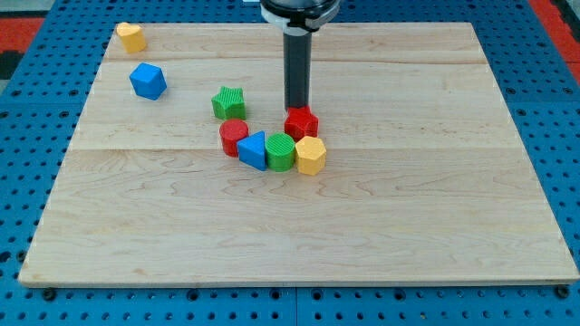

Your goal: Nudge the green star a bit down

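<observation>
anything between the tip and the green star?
Camera view: bare wood only between my tip and the green star. The red block sits just below the tip.

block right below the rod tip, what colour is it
Red: the red block sits just under my tip in the camera view, the only view.

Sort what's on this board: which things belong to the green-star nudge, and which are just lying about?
In the job:
green star
my tip, to the star's right, just above the red block

Lying about:
red block
red cylinder
blue triangular block
green cylinder
yellow block at the cluster's right
blue cube
yellow block at top left
</observation>
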Tool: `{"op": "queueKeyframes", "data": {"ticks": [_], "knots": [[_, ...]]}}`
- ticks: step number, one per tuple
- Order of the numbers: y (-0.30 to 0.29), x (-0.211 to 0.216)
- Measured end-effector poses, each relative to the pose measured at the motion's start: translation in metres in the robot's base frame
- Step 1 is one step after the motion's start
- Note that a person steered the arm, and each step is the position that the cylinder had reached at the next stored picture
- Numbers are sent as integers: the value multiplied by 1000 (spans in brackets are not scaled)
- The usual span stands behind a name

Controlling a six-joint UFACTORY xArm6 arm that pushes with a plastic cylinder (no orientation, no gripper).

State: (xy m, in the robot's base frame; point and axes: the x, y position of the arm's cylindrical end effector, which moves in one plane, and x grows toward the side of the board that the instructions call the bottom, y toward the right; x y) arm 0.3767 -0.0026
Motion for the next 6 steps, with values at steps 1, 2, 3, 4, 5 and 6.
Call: {"op": "queueKeyframes", "data": {"ticks": [1,2,3,4,5,6], "knots": [[7,-27],[-33,-51],[-107,-41],[-113,-22],[-113,-10],[-133,62]]}}
